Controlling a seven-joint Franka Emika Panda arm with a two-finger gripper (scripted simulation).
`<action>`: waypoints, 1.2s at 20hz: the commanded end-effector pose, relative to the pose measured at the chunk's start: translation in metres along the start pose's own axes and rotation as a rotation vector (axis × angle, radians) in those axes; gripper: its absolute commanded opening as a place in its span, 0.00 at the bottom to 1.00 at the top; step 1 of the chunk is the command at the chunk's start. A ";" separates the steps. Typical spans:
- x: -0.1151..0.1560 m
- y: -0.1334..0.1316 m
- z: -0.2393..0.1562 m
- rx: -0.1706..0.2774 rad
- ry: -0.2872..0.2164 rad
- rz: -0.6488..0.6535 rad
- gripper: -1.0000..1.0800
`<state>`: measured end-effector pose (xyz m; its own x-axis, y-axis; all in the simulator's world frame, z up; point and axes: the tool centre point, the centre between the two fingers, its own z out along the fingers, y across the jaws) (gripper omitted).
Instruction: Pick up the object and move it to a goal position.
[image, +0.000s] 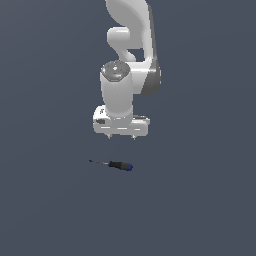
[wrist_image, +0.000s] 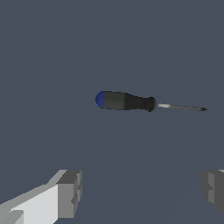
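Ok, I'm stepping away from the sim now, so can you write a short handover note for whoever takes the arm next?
Gripper: open and empty, hanging above the floor, its fingers spread wide with nothing between them.
Screwdriver: lying flat on the floor below the gripper and apart from it, thin shaft pointing toward the exterior view's left, blue end cap toward its right.
Done: no grasp yet; the screwdriver is untouched.
Left: lower over the black handle, close on it, lift, and carry it to the goal. No goal marker shows in either view.

Screwdriver (wrist_image: 131, 102): matt black handle, shiny shaft.
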<state>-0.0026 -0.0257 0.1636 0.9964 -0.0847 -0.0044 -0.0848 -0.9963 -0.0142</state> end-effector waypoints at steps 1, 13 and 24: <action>0.000 0.000 0.000 0.000 0.000 0.000 0.96; 0.007 0.002 -0.016 -0.016 0.031 -0.047 0.96; 0.009 0.004 -0.010 -0.020 0.026 -0.113 0.96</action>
<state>0.0058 -0.0297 0.1750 0.9997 0.0117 0.0234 0.0116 -0.9999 0.0053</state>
